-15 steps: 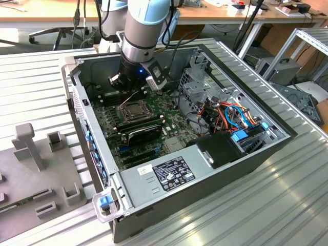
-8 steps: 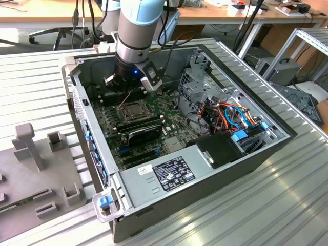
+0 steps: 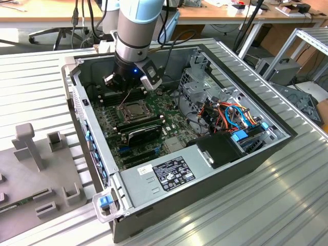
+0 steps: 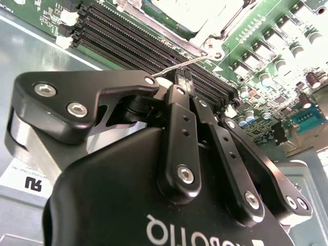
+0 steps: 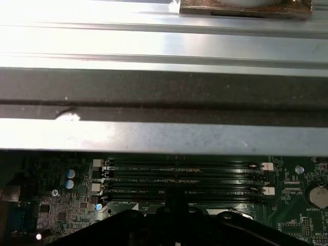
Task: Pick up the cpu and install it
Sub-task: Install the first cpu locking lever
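I read the cpu [image 4: 197,10] lying in the socket [image 4: 205,37], jaws closed with tips at the latch lever [image 4: 189,62]. Caution: if the lever slips off, the frame may stay unlatched and the chip could shift.

A ribbed aluminium counter [image 3: 287,205] of long parallel slats fills the foreground and runs off both sides of the exterior view, shining pale under bright, even light. Behind it stands a wooden desk [image 3: 46,15] with dark cables [image 3: 78,18] hanging over its edge. Beneath the desk, at the exterior view's left, the star base of an office chair [image 3: 61,32] rests on a pale floor [image 3: 20,32]. At the exterior view's right stand a bare metal frame [image 3: 310,38] and a grey box [image 3: 281,69].
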{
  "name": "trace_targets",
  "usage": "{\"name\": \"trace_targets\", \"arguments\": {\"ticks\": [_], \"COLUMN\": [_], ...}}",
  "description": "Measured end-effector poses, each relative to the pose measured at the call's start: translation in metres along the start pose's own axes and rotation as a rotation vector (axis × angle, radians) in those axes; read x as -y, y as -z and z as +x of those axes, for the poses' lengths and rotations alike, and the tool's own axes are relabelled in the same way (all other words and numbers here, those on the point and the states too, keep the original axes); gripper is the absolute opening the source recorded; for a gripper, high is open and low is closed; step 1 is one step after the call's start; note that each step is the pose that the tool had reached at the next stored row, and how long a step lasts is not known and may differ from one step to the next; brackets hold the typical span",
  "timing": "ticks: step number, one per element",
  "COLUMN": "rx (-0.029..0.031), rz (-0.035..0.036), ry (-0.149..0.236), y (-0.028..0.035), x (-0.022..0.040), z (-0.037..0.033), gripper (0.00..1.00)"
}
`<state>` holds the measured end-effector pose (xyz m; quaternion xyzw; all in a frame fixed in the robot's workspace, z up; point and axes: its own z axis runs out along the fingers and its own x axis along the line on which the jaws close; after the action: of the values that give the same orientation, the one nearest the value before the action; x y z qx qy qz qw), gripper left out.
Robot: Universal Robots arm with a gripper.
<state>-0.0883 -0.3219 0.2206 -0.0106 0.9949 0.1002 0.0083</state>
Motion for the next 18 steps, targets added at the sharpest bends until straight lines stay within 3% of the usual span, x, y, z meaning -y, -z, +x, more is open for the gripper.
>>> {"name": "trace_targets", "arguments": {"ticks": [6, 8, 10, 18], "rx": [0.0002, -0.0001, 0.0001, 0.0003], "rz": [0.0, 0.0002, 0.0002, 0.0041], "ry": [0.0, 0.0, 0.0, 0.0], "y": [0.0001, 0.0017, 0.0072, 0.0101], "x": [-0.0002, -0.0004, -0.0015, 0.0013], "z": [0.006, 0.0061, 0.006, 0.0054], "gripper": [0.11, 0.11, 0.11, 0.11]}}
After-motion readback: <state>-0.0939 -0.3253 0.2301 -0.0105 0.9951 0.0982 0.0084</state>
